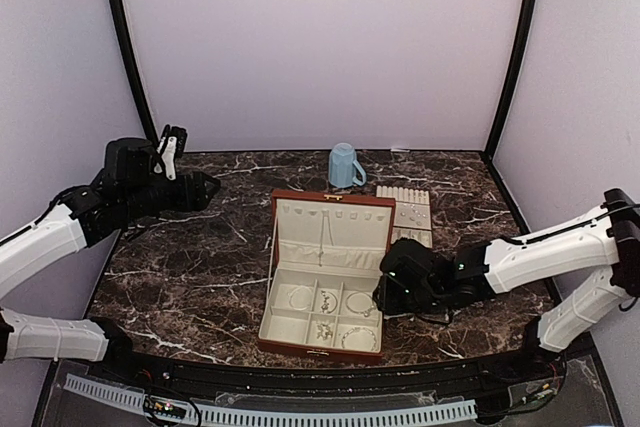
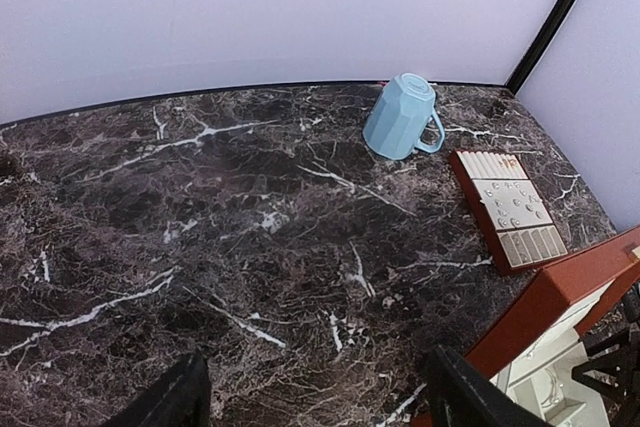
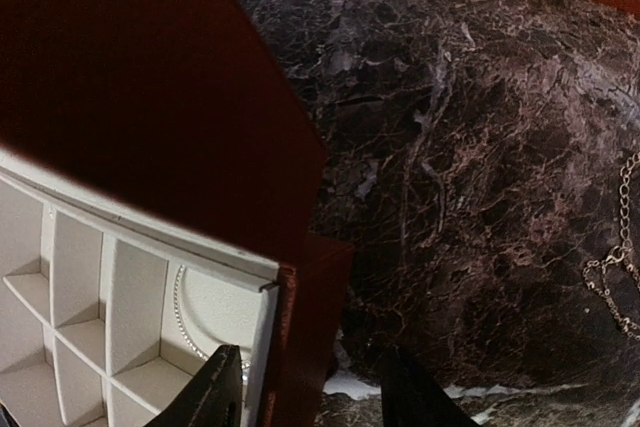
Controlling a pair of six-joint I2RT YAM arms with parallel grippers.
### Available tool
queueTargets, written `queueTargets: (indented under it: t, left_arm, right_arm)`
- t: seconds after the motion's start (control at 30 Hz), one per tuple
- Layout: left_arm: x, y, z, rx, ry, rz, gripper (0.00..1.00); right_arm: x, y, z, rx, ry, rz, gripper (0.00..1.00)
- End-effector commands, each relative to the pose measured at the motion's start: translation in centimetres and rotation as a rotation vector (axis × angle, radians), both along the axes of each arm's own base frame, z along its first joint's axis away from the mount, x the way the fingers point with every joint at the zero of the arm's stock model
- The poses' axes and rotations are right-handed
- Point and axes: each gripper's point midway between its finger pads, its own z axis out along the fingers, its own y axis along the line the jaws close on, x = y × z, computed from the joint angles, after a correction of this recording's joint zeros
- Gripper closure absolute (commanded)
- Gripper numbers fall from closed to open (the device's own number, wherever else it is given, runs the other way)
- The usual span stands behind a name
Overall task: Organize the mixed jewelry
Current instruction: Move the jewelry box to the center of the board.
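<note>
Right now my right claw (image 3: 310, 357) hangs open astride the right wall of the box (image 1: 300, 193). Most jewelry (image 1: 328, 300) sits in its lower compartments, but a loose chain (image 3: 612, 282) lies on the table (image 1: 200, 257) at the frame's right edge. I'd pinch the box's right wall between my fingers; my left claw (image 2: 318, 362) hovers open, holding nothing, at upper left.

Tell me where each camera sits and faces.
Top external: above and behind, looking down at the marble table; left arm and right arm show.
Left wrist: on the left arm, facing the blue mug; left gripper shows.
Right wrist: low beside the jewelry box, looking down; right gripper shows.
Shared: all three see the jewelry box.
</note>
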Motion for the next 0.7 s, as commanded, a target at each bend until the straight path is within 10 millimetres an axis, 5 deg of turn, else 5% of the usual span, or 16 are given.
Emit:
queueTargets:
  t: [0.0,0.17,0.67]
  left_arm:
    - [-0.4,0.5,1.3,-0.023,-0.023,-0.016,0.23]
    - [0.0,1.8,1.2,-0.018,-0.033,0.031,0.23]
    - [0.5,5.1,1.3,0.006,-0.094,0.151,0.21]
  right_arm:
    - [0.3,1.1,0.5,0.017,0.014,-0.011,0.58]
    - [0.7,1.3,0.4,-0.003,0.016,-0.036,0.73]
    - [4.2,1.5,2.1,-0.121,-0.059,-0.182,0.96]
